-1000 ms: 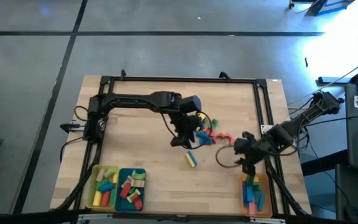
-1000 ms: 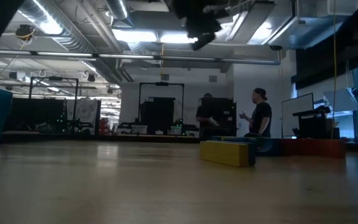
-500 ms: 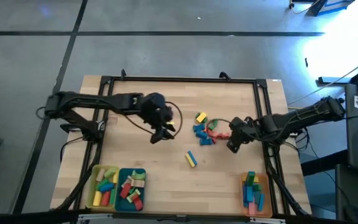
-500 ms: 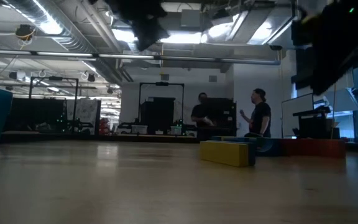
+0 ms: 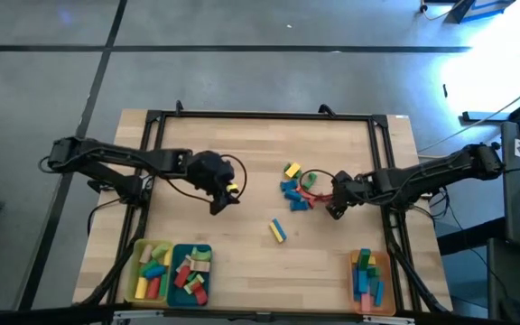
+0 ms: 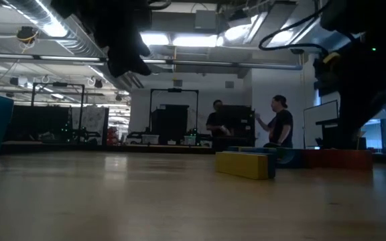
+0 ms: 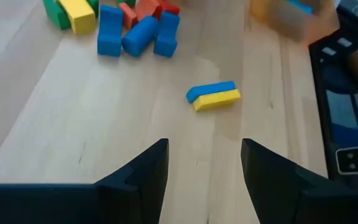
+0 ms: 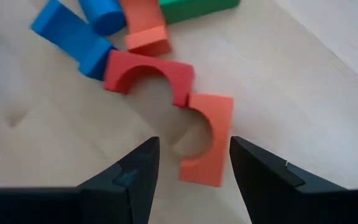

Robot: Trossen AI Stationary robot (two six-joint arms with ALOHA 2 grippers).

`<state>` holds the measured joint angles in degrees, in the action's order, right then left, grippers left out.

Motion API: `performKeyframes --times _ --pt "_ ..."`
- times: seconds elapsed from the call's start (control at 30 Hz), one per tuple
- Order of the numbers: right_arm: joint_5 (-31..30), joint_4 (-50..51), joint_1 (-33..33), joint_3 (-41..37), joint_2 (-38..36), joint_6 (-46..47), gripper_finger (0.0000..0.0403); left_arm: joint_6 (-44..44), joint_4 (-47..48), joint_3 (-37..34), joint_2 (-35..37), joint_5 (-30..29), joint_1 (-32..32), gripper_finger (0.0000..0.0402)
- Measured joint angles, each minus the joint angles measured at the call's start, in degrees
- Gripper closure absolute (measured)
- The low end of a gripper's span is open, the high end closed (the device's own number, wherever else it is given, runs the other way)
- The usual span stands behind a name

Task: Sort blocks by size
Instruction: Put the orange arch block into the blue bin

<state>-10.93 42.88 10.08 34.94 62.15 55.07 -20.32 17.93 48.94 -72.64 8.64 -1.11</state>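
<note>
No words or labels can be read anywhere. The right gripper [image 8: 190, 165] hangs low over the light wooden table [image 5: 332, 262] with its 2 dark fingers [image 8: 132, 171] spread apart and nothing between them. Just in front of those fingers lies an orange arch block [image 8: 207, 140], and its end touches a red arch block [image 8: 148, 76]. Past the arches are a small orange block [image 8: 145, 28], some blue blocks [image 8: 73, 37] and a green bar [image 8: 197, 7]. From above, this gripper [image 5: 334, 209] sits right beside the little pile of loose blocks [image 5: 294, 190] near the middle of the table. The left gripper [image 7: 204, 162] is also spread wide and holds nothing. It hangs over bare wood, well apart from the pile. Ahead of it lies a blue and yellow pair of bar blocks [image 7: 214, 96], set side by side on their own. From above, that pair [image 5: 278, 231] lies between the 2 grippers, nearer the front edge, and the left gripper [image 5: 219, 203] is off to its left. A yellow tray [image 5: 137, 271] and a teal tray [image 5: 179, 255] full of blocks sit at the front left corner. An orange tray [image 5: 382, 271] with a few blocks sits at the front right. In the room behind the table, 2 people [image 6: 246, 127] stand far off.
</note>
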Motion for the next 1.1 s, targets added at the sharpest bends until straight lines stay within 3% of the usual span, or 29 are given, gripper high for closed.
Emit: performKeyframes --times 0.33,0.7,0.97,1.1 --pt "-2.22 -0.8 0.0 -3.59 0.0 0.15 0.0205 -0.73 -8.14 -2.68 0.0 -0.7 1.85 0.0221" --pt "-1.61 -7.94 0.0 -8.25 0.35 0.14 0.0205 -1.15 -8.53 -2.68 0.0 -0.7 1.99 0.0221" --pt "-2.98 -9.29 0.0 -8.53 7.11 -0.15 0.0206 -1.98 -8.55 -2.68 0.0 -0.94 1.99 0.0221" --pt "-2.8 -9.66 0.05 -8.09 10.77 -0.24 0.0232 -1.99 -8.54 -2.68 0.0 -0.95 1.99 0.0221"
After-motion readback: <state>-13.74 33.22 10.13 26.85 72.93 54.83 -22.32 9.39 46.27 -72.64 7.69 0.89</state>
